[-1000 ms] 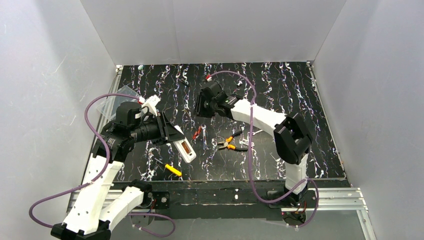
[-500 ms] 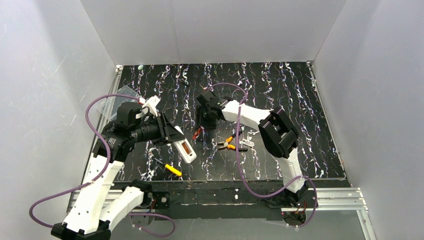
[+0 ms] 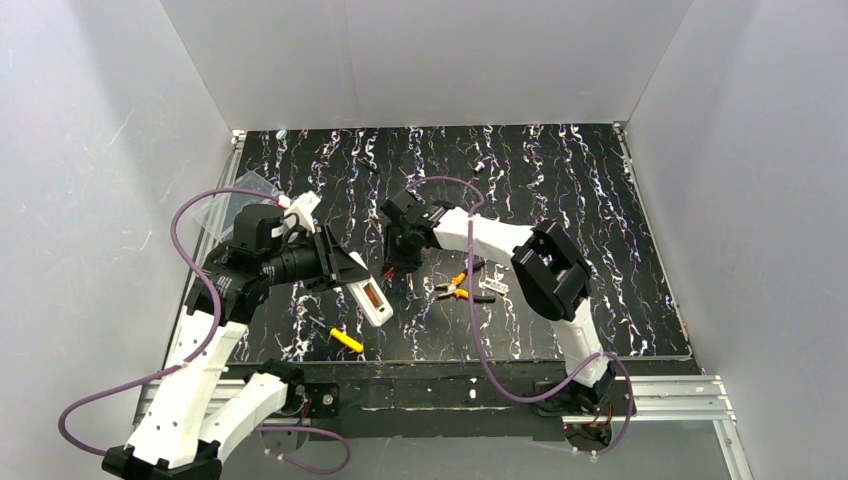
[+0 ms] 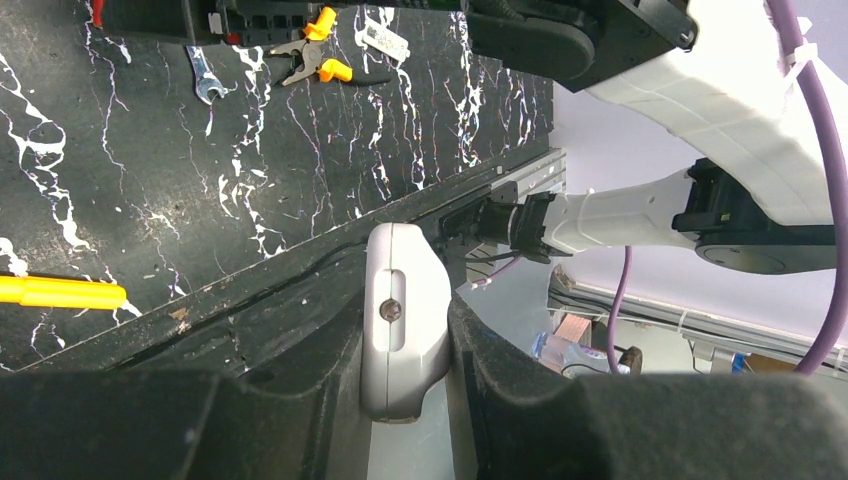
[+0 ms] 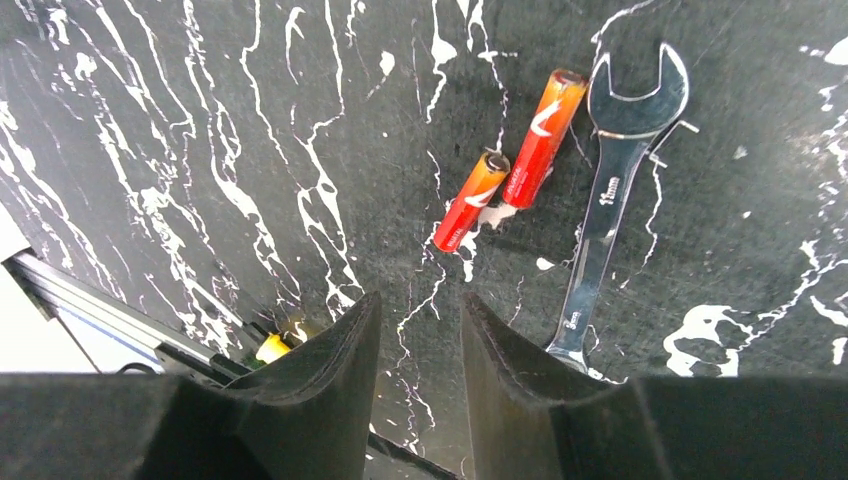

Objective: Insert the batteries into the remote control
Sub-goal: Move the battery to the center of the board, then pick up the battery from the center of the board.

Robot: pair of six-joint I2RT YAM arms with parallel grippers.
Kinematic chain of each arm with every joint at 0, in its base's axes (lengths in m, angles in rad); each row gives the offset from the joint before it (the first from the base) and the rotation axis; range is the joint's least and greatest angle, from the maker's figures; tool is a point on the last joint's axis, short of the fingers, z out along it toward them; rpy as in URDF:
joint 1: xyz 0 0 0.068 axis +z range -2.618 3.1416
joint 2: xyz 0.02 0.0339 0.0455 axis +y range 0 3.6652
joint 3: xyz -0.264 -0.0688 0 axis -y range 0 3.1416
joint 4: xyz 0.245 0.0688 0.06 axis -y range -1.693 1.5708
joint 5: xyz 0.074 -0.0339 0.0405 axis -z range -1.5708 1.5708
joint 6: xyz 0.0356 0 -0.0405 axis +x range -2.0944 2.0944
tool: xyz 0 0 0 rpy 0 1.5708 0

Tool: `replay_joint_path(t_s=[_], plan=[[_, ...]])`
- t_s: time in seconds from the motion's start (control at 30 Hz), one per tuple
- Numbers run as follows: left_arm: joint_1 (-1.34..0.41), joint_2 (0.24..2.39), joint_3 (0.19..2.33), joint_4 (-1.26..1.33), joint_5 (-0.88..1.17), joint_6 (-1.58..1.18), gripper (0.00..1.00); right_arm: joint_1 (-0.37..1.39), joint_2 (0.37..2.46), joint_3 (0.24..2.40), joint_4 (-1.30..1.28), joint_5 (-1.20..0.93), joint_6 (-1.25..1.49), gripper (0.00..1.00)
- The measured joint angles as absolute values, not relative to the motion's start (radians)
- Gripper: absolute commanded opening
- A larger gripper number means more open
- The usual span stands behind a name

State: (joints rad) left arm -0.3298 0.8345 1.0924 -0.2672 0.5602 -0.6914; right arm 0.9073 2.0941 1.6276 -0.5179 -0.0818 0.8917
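My left gripper [image 3: 345,272] is shut on the remote control [image 3: 368,298], a white oblong handset held tilted above the table's left side. In the left wrist view the remote [image 4: 403,300] sits squeezed between both black fingers. Two red-orange batteries [image 5: 470,200] [image 5: 545,125] lie side by side on the black marbled table, just ahead of my right gripper [image 5: 420,310]. That gripper is open, with only bare table between its fingers. From above, the right gripper [image 3: 400,255] hangs over the batteries and hides most of them.
A steel wrench [image 5: 610,190] lies right beside the batteries. Yellow-and-black pliers [image 3: 455,290] and a small white tag [image 3: 497,287] lie right of them. A yellow-handled tool [image 3: 346,340] rests near the front edge. A clear plastic box [image 3: 235,200] sits far left.
The right arm has swung left and toward the near side, ending over the batteries; its jaws widened, then narrowed somewhat. The left arm and the remote have not moved.
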Motion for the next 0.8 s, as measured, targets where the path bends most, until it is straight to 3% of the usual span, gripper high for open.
replay_joint_path(t_s=[0.5, 0.8], plan=[[-0.339, 0.821, 1.092, -0.274, 0.559, -0.683, 0.00, 0.923, 2.227, 1.762, -0.615, -0.004, 0.949, 0.42], [-0.349, 0.816, 1.092, -0.299, 0.537, -0.653, 0.00, 0.923, 2.267, 1.832, -0.666, 0.020, 0.946, 0.32]])
